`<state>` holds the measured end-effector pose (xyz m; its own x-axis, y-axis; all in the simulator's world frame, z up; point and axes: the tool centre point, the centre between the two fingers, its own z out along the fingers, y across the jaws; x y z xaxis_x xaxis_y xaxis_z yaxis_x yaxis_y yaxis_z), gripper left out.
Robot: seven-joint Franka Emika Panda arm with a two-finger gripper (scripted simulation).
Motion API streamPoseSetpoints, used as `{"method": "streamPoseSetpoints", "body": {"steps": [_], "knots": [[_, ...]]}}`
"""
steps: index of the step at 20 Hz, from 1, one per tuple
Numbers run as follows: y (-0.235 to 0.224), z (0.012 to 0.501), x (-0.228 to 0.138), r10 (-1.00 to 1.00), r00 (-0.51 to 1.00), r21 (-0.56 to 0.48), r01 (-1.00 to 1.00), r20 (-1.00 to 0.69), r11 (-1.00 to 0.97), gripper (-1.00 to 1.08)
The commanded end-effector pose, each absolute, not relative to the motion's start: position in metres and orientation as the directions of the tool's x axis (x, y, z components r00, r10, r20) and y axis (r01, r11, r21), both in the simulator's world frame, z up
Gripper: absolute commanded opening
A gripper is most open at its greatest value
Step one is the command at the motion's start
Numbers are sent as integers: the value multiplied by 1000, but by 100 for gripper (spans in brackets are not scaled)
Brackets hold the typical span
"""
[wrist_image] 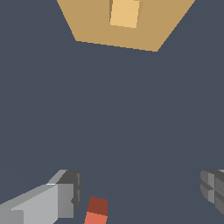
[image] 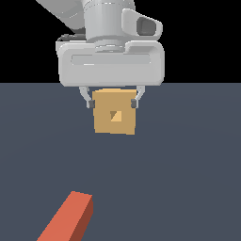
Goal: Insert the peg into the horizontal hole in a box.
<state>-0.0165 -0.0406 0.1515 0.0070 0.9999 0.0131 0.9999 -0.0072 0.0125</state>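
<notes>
Hanging above the dark grey floor (image: pixel 188 155) with the gripper (image: pixel 111 101) spread wide and grasping nothing; fingertips (image: pixel 87 102) showing either side of the box (image: pixel 114 117) in the exterior view, though probably in front of it rather than around it, since depth is hard to judge there. Confirming that in the wrist view: fingers (wrist_image: pixel 65 194) standing far apart with bare floor between them, and the box (wrist_image: pixel 124 26) lying well ahead, apart from both pads.

Sitting upright on the floor near the centre of the exterior view, tan face turned toward the camera, with the hole (image: pixel 115 115) opening in the middle of that face. Showing the hole (wrist_image: pixel 125 13) in the wrist view as a lighter tan square.

Lying flat on the floor toward seven o'clock from the box in the exterior view, well apart from it: the peg (image: pixel 68 219), orange-red, running off the frame's lower edge. Peeking into the wrist view as only a short orange-red end (wrist_image: pixel 96 212), between the two fingers but nearer one, touching neither.
</notes>
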Motion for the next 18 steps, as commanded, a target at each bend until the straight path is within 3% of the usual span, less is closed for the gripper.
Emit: {"method": "streamPoseSetpoints", "body": {"steps": [1,10,18], "knots": [[-79,139,-25,999,43,10,999,10,-43,100],[-220,90,-67,985,172,3,985,2,-172,100],[-278,69,-89,974,226,0,974,0,-226,100]]}}
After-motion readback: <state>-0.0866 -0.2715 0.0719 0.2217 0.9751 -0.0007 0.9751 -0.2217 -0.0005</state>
